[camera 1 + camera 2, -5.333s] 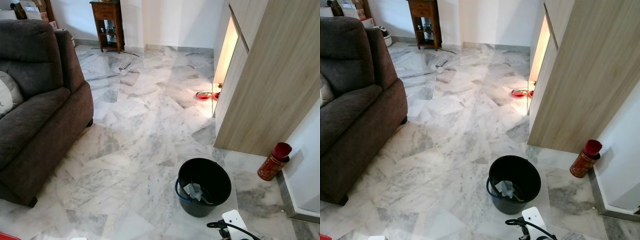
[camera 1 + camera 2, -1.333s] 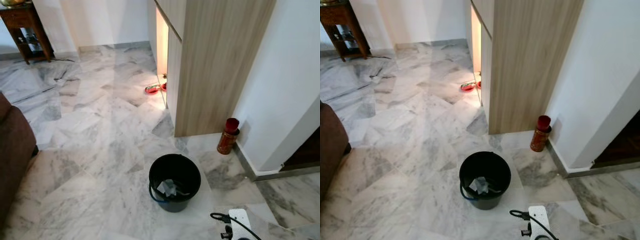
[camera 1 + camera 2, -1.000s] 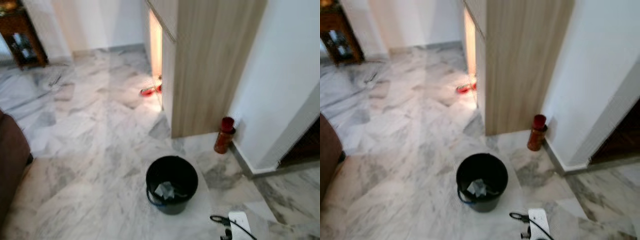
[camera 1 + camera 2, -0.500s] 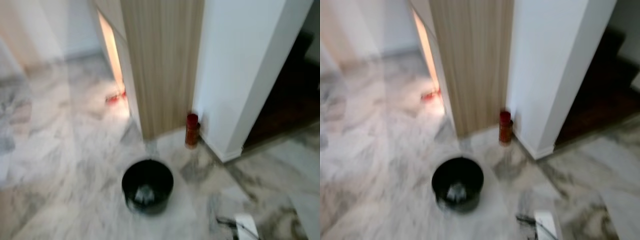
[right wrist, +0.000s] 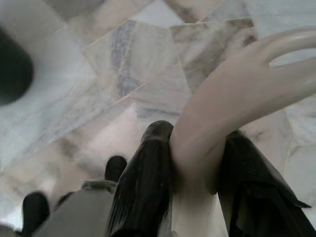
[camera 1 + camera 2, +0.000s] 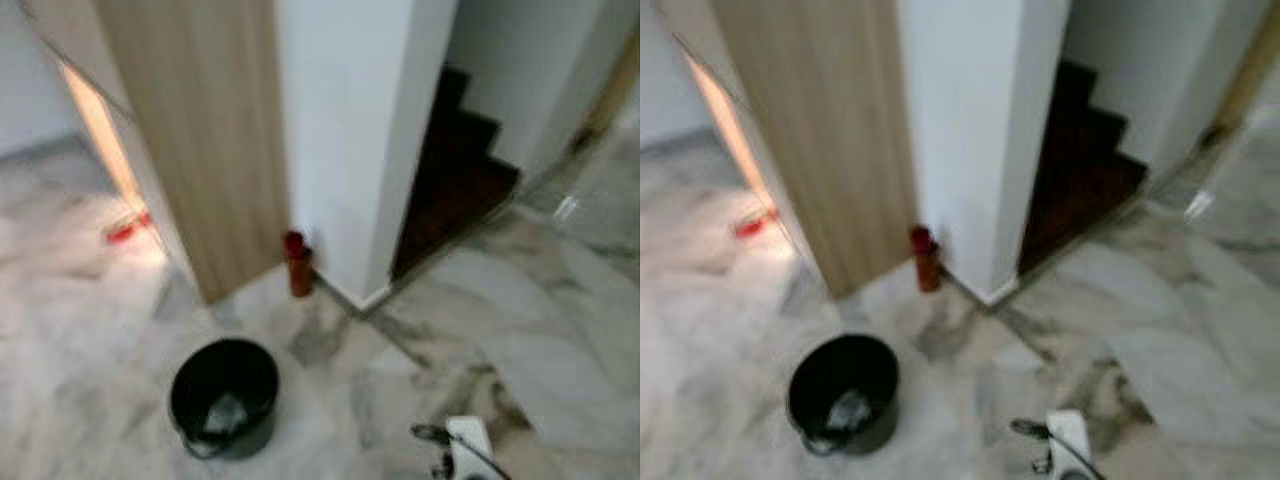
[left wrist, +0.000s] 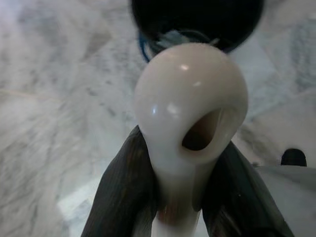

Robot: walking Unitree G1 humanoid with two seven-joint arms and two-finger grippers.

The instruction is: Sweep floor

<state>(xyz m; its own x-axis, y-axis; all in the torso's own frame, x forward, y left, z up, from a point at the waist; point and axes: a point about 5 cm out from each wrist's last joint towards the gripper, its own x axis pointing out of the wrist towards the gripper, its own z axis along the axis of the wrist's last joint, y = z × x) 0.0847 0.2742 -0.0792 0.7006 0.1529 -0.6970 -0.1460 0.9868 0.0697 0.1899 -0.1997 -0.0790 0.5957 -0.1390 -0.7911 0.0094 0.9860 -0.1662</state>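
Observation:
My left gripper (image 7: 180, 148) is shut on a glossy white handle (image 7: 190, 94) with a hole through its rounded end. It hangs above the marble floor, near a black bucket (image 7: 197, 19). My right gripper (image 5: 197, 136) is shut on a curved white handle (image 5: 237, 94), also over the floor. In the head views the black bucket (image 6: 224, 396) stands on the pale marble floor (image 6: 560, 340) at the lower left, with a crumpled grey item inside. What the handles belong to is hidden.
A wood-grain cabinet (image 6: 200, 130) and a white pillar (image 6: 350, 130) rise behind the bucket, with a red canister (image 6: 298, 263) at their foot. Dark stairs (image 6: 460, 170) lead up right of the pillar. A red item (image 6: 128, 228) lies far left. The picture is blurred.
The camera has swung to the right: the sofa and side table have left the picture, bucket and cabinet have shifted left, and the dark stairs have come into view.

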